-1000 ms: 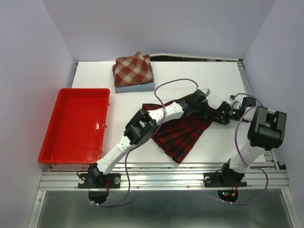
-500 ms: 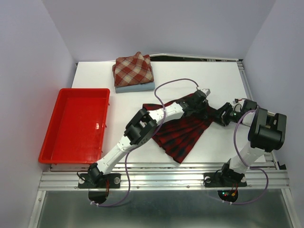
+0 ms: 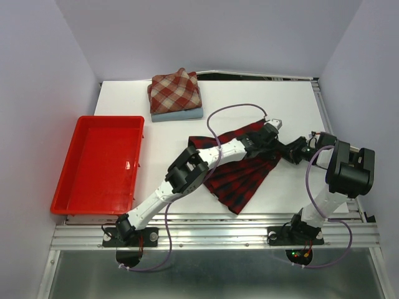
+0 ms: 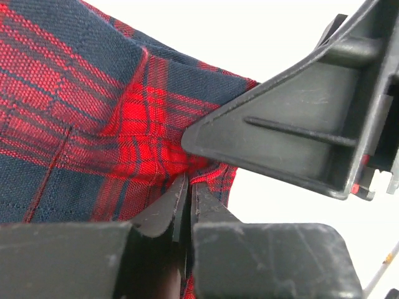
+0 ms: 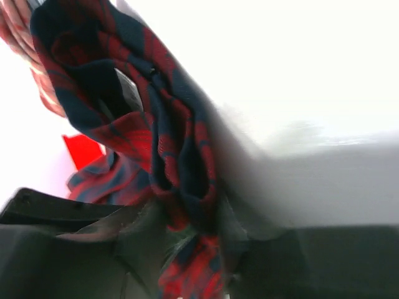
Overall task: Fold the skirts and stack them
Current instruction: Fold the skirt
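**A:** What worries you here?

**B:** Both hands are crowded on one spot. The left hand [image 4: 188, 187] and the right hand [image 3: 287, 150] meet at the far right corner of the plaid skirt [image 3: 240, 177], all but touching. If either shifts sideways they could knock together. If they pull opposite ways, the cloth gets stretched instead of folded.

**A:** Which one actually has it?

**B:** The left hand's fingers [image 4: 161, 217] are pressed almost together, with a nip of the plaid hem between the tips. The right hand has a bunch of the same cloth down between its fingers. I'd call that a grip too, though its own view is blurred. If one lets go while the other's hold is shallow, the corner falls in a heap.

**A:** And the rest of the skirt?

**B:** It's spread on the bench [image 3: 124, 99], right of the middle, between the two arms and a bit rumpled. The left arm stretches long and diagonal from its near left base right over it. Its elbow is raised above the skirt's left edge, so a low forearm could drag the cloth along. The right arm stands upright at the right edge and bends over, its hand low and pointing left.

**A:** The others?

**B:** The check skirt [image 3: 174, 90] lies folded on top of the light blue skirt [image 3: 181, 114] at the far edge, well apart from this one. The red tray [image 3: 65, 187] sits at the left, out of it.
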Tool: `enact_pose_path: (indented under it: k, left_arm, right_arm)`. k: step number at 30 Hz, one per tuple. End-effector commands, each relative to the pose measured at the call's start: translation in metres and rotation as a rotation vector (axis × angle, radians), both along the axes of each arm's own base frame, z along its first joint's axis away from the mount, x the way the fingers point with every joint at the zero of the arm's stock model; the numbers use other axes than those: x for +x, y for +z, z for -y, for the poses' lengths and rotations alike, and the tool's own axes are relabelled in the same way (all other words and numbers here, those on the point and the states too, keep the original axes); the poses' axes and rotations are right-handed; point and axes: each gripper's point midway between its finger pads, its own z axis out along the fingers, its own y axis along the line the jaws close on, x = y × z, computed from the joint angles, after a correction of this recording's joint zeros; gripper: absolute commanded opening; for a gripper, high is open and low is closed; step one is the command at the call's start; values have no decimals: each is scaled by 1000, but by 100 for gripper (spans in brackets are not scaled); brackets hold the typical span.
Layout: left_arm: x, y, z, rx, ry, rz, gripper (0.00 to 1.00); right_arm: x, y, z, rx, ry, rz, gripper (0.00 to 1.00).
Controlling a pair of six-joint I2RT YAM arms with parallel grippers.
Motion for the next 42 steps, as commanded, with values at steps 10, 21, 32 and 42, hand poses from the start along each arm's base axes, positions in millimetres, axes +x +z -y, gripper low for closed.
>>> enact_pose_path:
  k: [10, 21, 32, 42]
  left_arm:
    - [-21, 98, -25, 99, -339, 279, 25]
    - [-73, 100, -197, 501, -613, 304, 44]
    - [-76, 44, -210, 515, -646, 205, 63]
    - [-88, 35, -202, 444, -679, 181, 63]
  right_arm:
    - [5, -9, 12, -118, -34, 13, 1]
    - [0, -8, 9, -125, 3, 24, 1]
    - [0, -5, 9, -138, 29, 26, 1]
    - [-1, -8, 9, -142, 38, 13, 1]
